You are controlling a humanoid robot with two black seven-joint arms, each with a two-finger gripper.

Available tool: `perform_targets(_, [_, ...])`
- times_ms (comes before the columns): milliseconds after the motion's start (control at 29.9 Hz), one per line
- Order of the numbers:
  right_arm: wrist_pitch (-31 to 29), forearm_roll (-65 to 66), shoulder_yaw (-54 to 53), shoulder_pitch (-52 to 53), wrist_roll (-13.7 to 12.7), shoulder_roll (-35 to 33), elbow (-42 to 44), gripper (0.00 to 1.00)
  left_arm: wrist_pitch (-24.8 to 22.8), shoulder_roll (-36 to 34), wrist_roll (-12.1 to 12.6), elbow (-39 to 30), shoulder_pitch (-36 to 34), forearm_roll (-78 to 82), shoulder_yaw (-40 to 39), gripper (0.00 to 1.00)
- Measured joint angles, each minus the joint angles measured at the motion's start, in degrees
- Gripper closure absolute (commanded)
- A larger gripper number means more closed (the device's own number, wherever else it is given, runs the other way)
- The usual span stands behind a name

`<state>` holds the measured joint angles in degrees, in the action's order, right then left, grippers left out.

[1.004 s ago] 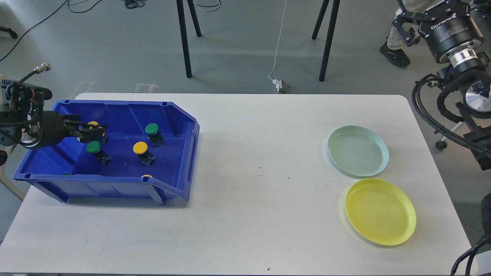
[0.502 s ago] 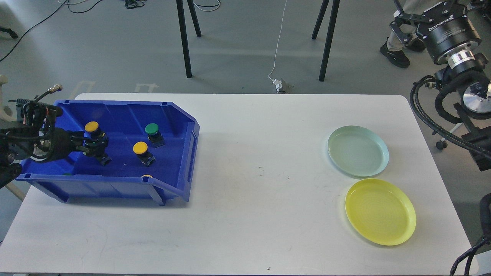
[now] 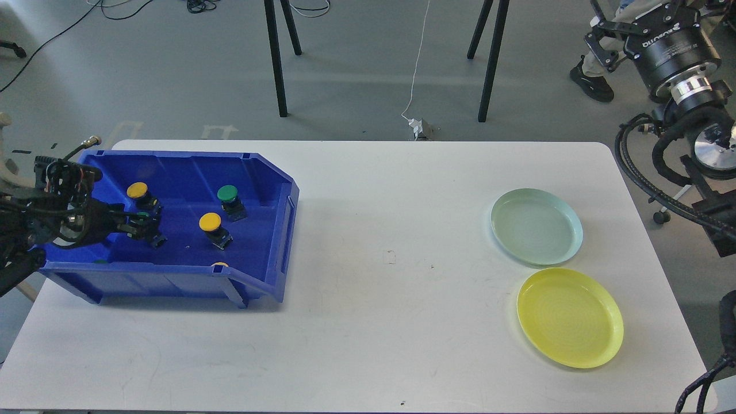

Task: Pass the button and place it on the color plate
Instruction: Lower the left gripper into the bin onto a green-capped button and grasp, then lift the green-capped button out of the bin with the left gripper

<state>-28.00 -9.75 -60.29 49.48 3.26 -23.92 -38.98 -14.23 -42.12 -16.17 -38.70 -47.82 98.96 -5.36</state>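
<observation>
Inside the blue bin, the left gripper, finger state unclear, covers a green button; best pinched squarely and lifted straight, clear of its neighbours.

Bin left, plates right.

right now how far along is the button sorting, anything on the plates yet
Nothing looks done: the green plate and yellow plate are both bare. In hand: the left gripper is down in the blue bin around a green button, grip unclear. The right gripper waits high off the table. Left: lift, pass, place, then the other buttons, such as the yellow button.
</observation>
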Motion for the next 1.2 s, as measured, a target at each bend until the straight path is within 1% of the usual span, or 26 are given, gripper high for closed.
perform_targets(167, [0.0, 0.0, 0.07, 0.0, 0.0, 0.09, 0.04, 0.0, 0.01, 1.22, -0.9, 1.39, 0.0, 0.0, 0.6, 0.22])
perform_targets(234, [0.0, 0.0, 0.12, 0.0, 0.0, 0.14, 0.05, 0.0, 0.08, 1.89, -1.16, 2.3, 0.0, -0.12, 2.22, 0.25])
perform_targets(435, [0.0, 0.03, 0.18, 0.0, 0.0, 0.18, -0.13, 0.0, 0.36, 3.5, -1.33, 4.41, -0.38, -0.92, 4.29, 0.42])
perform_targets(502, [0.0, 0.04, 0.18, 0.0, 0.0, 0.16, -0.13, 0.0, 1.0, 3.55, -1.43, 4.55, -0.4, -0.92, 4.42, 0.46])
perform_targets(669, [0.0, 0.09, 0.18, -0.27, 0.0, 0.03, -0.09, 0.0, 2.47, 3.62, -3.08, 4.8, -0.4, -0.89, 4.48, 0.58])
perform_targets(836, [0.0, 0.09, 0.25, -0.39, 0.0, 0.09, -0.04, 0.0, 2.62, 3.61, -3.56, 4.89, -0.35, -0.75, 4.5, 0.67])
perform_targets(903, [0.0, 0.1, 0.26, -0.43, 0.0, 0.15, -0.04, 0.0, 2.63, 3.59, -3.57, 4.98, -0.33, -0.68, 4.54, 0.69])
perform_targets(1104, [0.0, 0.26, 0.27, -0.43, 0.0, 0.19, 0.03, 0.0, 2.56, 3.48, -3.57, 4.7, -0.47, -0.88, 4.4, 0.7])
perform_targets(1204, [0.0, 0.27, 0.27, -0.43, 0.0, 0.17, 0.0, 0.0, 2.49, 2.39, -4.26, 3.21, -1.11, -0.89, 4.06, 0.7])
